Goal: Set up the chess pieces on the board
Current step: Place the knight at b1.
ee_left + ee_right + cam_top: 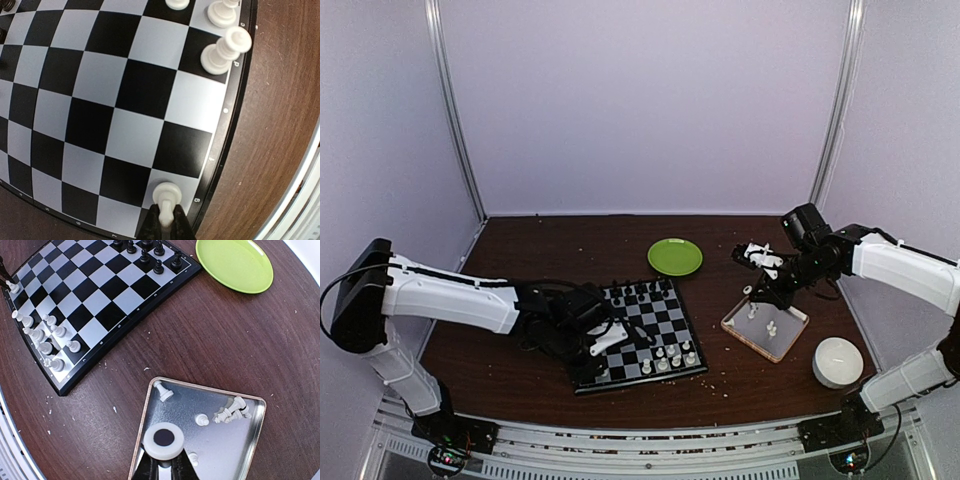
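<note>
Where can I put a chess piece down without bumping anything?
The middle of the board is bare, between the black pieces at one edge and the white pieces at the other. The brown table between the board, the green plate and the tray is free too. Those two edges are crowded.

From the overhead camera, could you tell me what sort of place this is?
Probably a robotics lab test cell: a left arm and right arm bolted at the edge of a brown table, plain pale walls with metal posts around it, a chessboard laid out as a prop.
</note>
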Robot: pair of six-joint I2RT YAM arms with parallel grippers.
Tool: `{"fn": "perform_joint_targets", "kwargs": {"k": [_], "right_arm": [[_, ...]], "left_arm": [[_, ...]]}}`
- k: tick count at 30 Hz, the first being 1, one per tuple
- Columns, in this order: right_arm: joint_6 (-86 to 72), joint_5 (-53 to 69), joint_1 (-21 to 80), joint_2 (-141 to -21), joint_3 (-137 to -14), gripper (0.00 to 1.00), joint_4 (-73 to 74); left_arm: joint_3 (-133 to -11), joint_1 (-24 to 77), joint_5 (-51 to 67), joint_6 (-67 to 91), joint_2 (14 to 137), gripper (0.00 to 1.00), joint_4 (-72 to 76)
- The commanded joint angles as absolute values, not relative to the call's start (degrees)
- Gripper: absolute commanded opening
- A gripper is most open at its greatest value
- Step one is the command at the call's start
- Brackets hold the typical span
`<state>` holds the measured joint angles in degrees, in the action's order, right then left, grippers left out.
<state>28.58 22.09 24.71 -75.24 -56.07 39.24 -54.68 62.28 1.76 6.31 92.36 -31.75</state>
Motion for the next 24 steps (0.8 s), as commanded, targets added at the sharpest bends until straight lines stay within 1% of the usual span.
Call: {"fn": "perform_joint_targets", "kwargs": {"k": [1,12,13,17,20,24], "right_arm": [[29.1,22.6,24.4,-75.8,-55.9,0.04,39.8],[29.1,22.7,24.4,-76.1,-56.0,0.05,39.9],[29.1,22.7,24.4,-76.0,-56.0,0.05,39.9],[28.9,23.7,24.4,-75.9,-56.4,0.04,40.1],[28.7,26.3,24.4,-75.7,-57.7,0.05,41.2],[29.7,32.4,24.8,-76.1,-62.2,0.05,47.1]], "left_arm": [[-53.6,62.6,2.4,6.5,90.4,0.01,-31.1],[-53.6,62.6,3.7,6.5,91.9,0.01,-31.0],[-53.6,62.6,3.7,6.4,92.0,0.03,-31.0],[-54.5,62.6,1.9,6.3,91.0,0.20,-32.9],[-55.7,62.6,-0.1,6.1,89.0,0.26,-35.2],[-59.1,62.6,-2.5,5.9,86.2,0.34,-36.8]]}}
